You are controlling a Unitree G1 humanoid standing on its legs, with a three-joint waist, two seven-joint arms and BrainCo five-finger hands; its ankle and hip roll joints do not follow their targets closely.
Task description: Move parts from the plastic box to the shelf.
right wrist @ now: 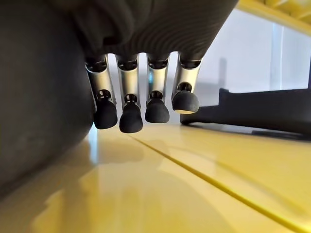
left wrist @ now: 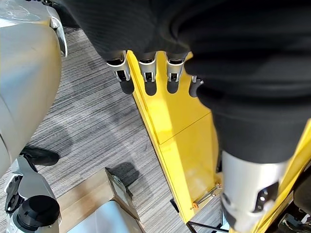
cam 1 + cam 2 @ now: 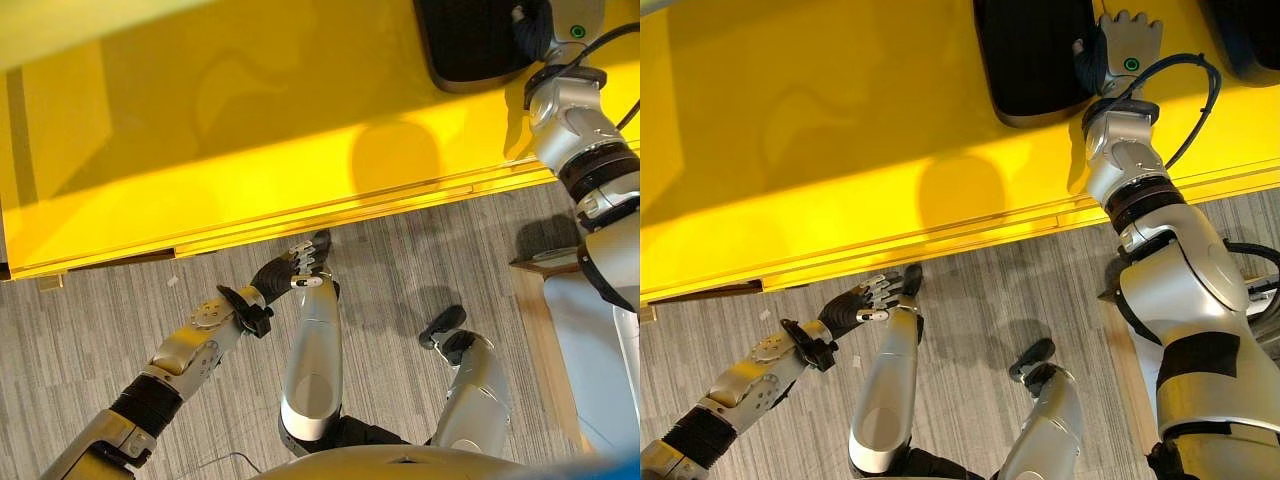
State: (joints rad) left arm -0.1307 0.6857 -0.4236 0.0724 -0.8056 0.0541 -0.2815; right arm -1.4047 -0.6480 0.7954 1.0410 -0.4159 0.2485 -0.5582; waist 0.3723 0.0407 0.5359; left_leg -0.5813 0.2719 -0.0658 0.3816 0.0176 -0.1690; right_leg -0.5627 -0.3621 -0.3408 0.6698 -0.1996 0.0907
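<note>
A yellow shelf (image 3: 250, 150) spans the far side of the head views. A dark ribbed part (image 3: 1035, 60) lies on it. My right hand (image 3: 1128, 42) rests over the shelf at that part's right edge, fingers (image 1: 131, 114) relaxed above the yellow surface and holding nothing. Another dark part (image 3: 1252, 30) lies further right and appears past the fingers as a low black shape (image 1: 262, 109). My left hand (image 3: 292, 268) hangs low in front of the shelf's front edge, over the floor, its fingers (image 2: 146, 80) relaxed and empty.
A pale box (image 3: 590, 340) with a wooden rim (image 3: 545, 262) stands on the grey striped floor (image 3: 100, 310) at the right, beside my right arm. It also appears in the left wrist view (image 2: 104, 213). The shelf's front lip (image 3: 330, 205) runs across above the floor.
</note>
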